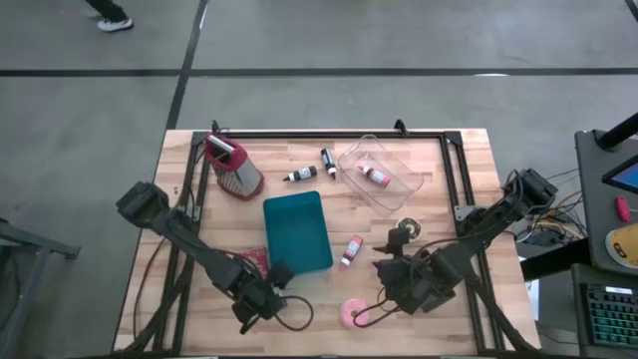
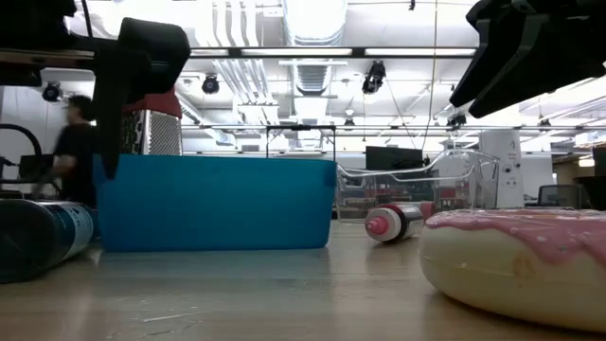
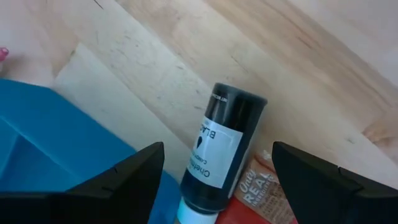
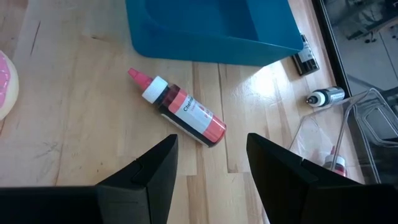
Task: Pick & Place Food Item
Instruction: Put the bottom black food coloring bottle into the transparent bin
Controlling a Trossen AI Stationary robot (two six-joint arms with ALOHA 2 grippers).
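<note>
1. Wood planking, pale and straight-grained, forms the table (image 1: 459,189), which is edged by a black metal frame.
2. At the lower centre of the high view, a round doughnut (image 1: 354,314) with glossy pink icing over a cream base is seen lying on the wood; in the low view it fills the lower right corner.
3. The right gripper (image 1: 384,296) is held just right of the doughnut, above the table; its dark fingers are parted and nothing is gripped between them.
4. A small bottle with red contents (image 4: 184,116), white-collared and pink-tipped, is shown lying on its side beyond those fingers, beside the teal plastic tray (image 1: 296,231).
5. The left gripper (image 1: 249,314) is placed at the lower left of the high view, spread wide and empty, over a dark cylindrical bottle with a white label (image 3: 219,150).
6. A clear, thin-walled plastic container (image 1: 382,173) at the upper right of the table holds another red bottle.
7. A metal box grater with a red handle (image 1: 233,166) is set at the upper left.
</note>
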